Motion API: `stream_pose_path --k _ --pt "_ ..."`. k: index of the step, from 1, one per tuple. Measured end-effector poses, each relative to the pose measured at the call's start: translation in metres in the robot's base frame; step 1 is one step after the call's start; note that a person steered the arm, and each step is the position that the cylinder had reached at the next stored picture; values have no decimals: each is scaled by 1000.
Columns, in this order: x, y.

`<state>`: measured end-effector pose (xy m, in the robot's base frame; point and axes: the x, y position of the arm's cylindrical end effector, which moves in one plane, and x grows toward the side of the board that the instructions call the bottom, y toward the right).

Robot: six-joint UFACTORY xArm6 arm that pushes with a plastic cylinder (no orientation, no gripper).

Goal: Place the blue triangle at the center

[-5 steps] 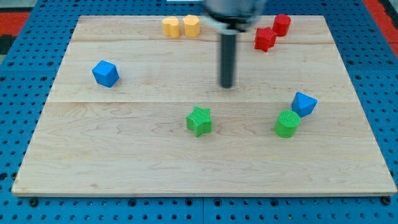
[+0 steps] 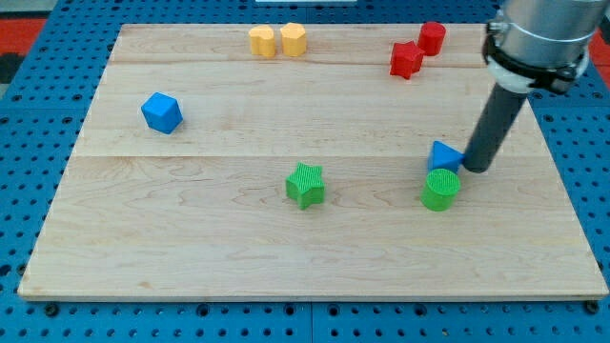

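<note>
The blue triangle (image 2: 444,155) sits right of the board's middle, in the view's lower right part. Its right corner just touches the dark rod, and its lower edge touches the green cylinder (image 2: 440,190) just below it. It looks small, bright blue and wedge-shaped. My tip (image 2: 474,169) rests against the triangle's right side; the rod carries no fingers, so nothing opens or closes. The arm's upper part is cut off at the view's top. Further left lie the green star (image 2: 305,185) and a blue cube (image 2: 162,112).
</note>
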<state>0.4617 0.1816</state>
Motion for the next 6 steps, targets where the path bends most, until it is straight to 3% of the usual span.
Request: stream_pose_path --k 1,3,4,6 --pt "-2 -35" --pt "-59 -132" --pt "-48 -168" --pt "-27 -96"
